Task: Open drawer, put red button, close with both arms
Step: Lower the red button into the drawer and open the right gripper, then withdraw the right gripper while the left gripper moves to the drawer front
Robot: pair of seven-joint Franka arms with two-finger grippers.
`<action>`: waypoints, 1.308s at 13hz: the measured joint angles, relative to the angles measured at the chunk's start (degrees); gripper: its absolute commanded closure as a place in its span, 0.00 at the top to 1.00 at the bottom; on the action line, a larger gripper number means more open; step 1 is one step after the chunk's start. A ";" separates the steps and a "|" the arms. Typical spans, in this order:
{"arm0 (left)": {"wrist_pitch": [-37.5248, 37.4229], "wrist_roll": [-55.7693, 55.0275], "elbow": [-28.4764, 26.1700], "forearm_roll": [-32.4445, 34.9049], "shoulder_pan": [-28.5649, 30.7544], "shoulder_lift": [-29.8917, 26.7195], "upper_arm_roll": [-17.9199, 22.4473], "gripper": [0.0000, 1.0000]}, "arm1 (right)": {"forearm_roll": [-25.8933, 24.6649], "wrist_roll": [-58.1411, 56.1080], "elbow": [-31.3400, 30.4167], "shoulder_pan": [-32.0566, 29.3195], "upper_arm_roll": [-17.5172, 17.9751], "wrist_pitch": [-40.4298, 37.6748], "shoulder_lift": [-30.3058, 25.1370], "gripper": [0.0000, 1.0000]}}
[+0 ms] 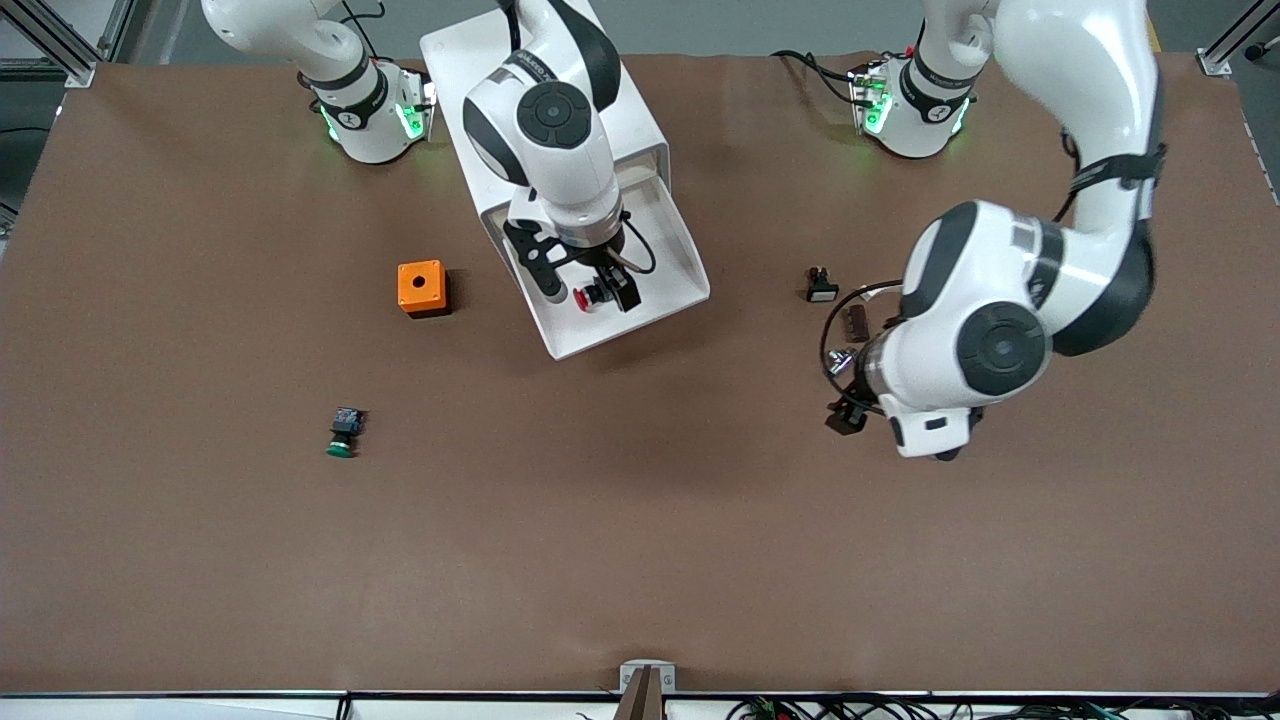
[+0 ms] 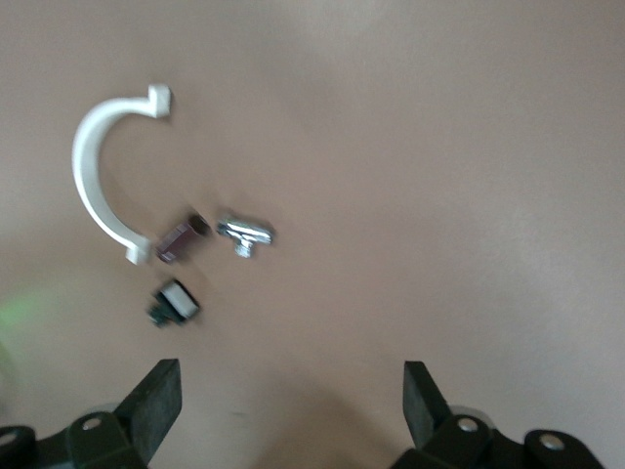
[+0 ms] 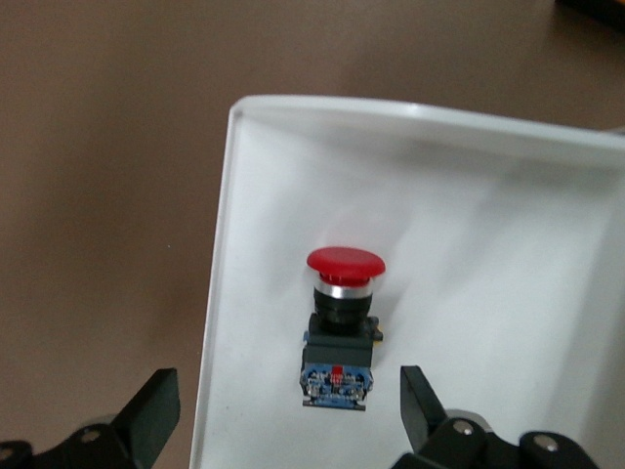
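The white drawer [image 1: 640, 322] stands pulled open out of its white cabinet [image 1: 470, 70]. The red button [image 1: 590, 297] lies on its side on the drawer floor, close to the front corner. My right gripper [image 1: 590, 292] hangs open well above it, touching nothing. In the right wrist view the red button [image 3: 342, 327] shows its red cap and blue base between the open fingers [image 3: 420, 405], beside the drawer rim [image 3: 220, 293]. My left gripper [image 1: 890, 430], mostly hidden under its own wrist, waits open and empty [image 2: 291, 396] over the table toward the left arm's end.
A green-capped button [image 1: 342, 435] and an orange box [image 1: 421, 288] lie toward the right arm's end. Near the left gripper lie a small black-and-white part [image 1: 821, 287], a brown piece [image 2: 182, 237], a silver T-shaped pipe fitting and a white curved clip [image 2: 98, 166].
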 measured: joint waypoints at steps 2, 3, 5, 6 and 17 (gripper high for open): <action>-1.77 7.94 -0.10 0.62 2.35 -3.10 0.00 1.00 | -0.12 -8.22 1.09 -3.03 -0.32 -2.71 -0.02 1.00; -2.42 12.15 -0.28 0.63 3.61 -4.58 0.01 1.00 | -0.18 -12.84 2.09 -5.32 -0.43 -5.20 -0.06 1.00; -3.20 21.27 -1.51 0.63 5.22 -6.81 -0.01 1.00 | -0.28 -22.29 4.56 -10.32 -0.69 -11.68 -0.40 1.00; -3.21 25.48 -2.12 0.63 5.32 -7.19 -0.03 1.00 | -0.38 -27.24 5.65 -13.05 -0.78 -14.64 -1.13 1.00; 29.45 35.86 -15.58 -3.11 -3.47 4.06 -5.60 1.00 | -3.93 -82.97 6.75 -42.66 -0.92 -31.01 -13.42 1.00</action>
